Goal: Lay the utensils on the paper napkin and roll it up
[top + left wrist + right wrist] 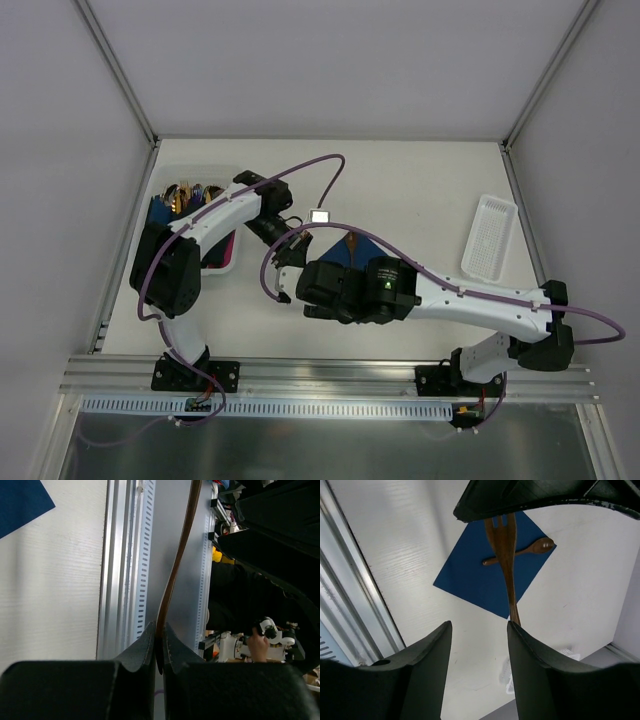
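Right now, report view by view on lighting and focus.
Top external: even, soft light, sharp throughout, arms covering most of the paper napkin. Left wrist: left gripper dark and shadowed, its pinched utensil sharp, edge-on. Right wrist: right gripper a dark silhouette; napkin, fork and spoon crisp, without glare.

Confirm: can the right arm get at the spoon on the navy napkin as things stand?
Probably not cleanly. The right end effector faces the napkin with jaws open, but the fork pinched in the left end effector crosses the spoon, and that end effector crowds the spot.
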